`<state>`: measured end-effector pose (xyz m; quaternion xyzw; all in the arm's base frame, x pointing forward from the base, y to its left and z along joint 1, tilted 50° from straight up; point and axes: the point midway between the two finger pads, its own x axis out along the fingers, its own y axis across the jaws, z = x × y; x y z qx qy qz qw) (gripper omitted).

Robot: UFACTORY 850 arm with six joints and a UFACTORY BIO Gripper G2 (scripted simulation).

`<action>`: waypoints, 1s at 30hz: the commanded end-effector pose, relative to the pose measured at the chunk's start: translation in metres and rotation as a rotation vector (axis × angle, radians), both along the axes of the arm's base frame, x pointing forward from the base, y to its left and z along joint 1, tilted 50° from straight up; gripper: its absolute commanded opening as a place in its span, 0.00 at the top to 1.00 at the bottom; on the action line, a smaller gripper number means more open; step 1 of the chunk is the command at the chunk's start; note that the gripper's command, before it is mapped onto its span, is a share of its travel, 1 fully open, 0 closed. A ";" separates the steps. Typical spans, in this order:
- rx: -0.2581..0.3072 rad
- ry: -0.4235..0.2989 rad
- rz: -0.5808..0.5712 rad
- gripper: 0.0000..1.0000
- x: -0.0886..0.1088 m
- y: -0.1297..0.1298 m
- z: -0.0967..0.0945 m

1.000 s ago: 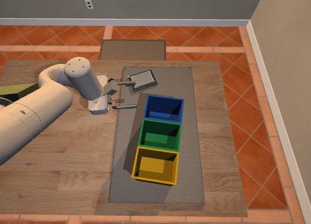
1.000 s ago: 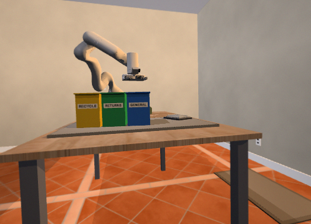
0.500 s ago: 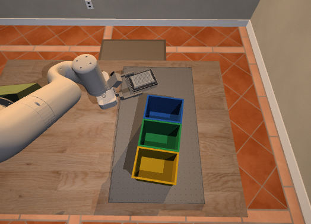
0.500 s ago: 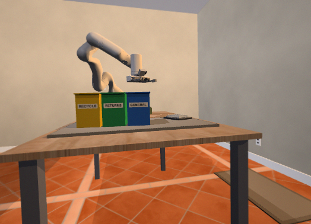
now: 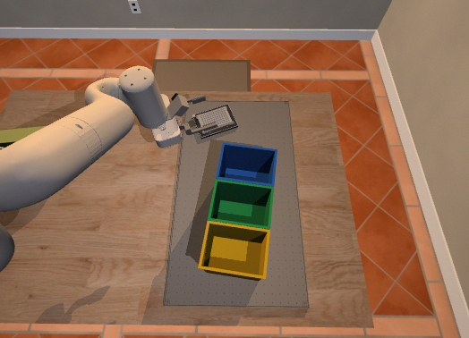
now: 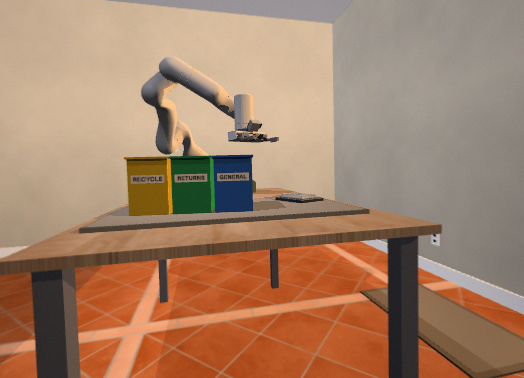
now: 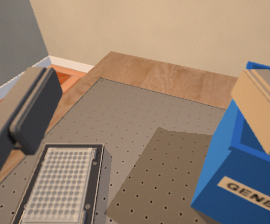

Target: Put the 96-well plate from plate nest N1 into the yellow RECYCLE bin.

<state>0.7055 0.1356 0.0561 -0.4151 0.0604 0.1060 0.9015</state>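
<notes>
The 96-well plate (image 5: 217, 116) (image 6: 300, 197) (image 7: 61, 185), pale with a grid of wells, sits in the dark-framed nest (image 7: 100, 161) at the back of the grey board. My gripper (image 5: 209, 112) (image 6: 268, 139) (image 7: 148, 110) is open and empty, its fingers apart, high above the board. In the wrist view the plate is low and left of centre, nearer the left finger. One finger overlaps the plate's edge in the top view. The yellow bin (image 5: 260, 254) (image 6: 149, 196), labelled RECYCLE, stands upright at the far end of the row; it is out of the wrist view.
The blue GENERAL bin (image 5: 264, 164) (image 6: 233, 196) (image 7: 218, 155) stands upright nearest the nest. The green RETURNS bin (image 5: 264, 209) (image 6: 192, 199) stands upright between blue and yellow. The bins stand side by side on the perforated grey board (image 5: 282, 129) (image 7: 136, 105).
</notes>
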 end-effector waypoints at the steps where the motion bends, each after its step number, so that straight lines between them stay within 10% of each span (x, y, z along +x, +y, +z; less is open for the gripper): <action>1: 0.000 -0.001 0.000 0.63 0.007 0.013 -0.022; 30: 0.000 -0.002 0.000 0.63 0.032 0.067 -0.126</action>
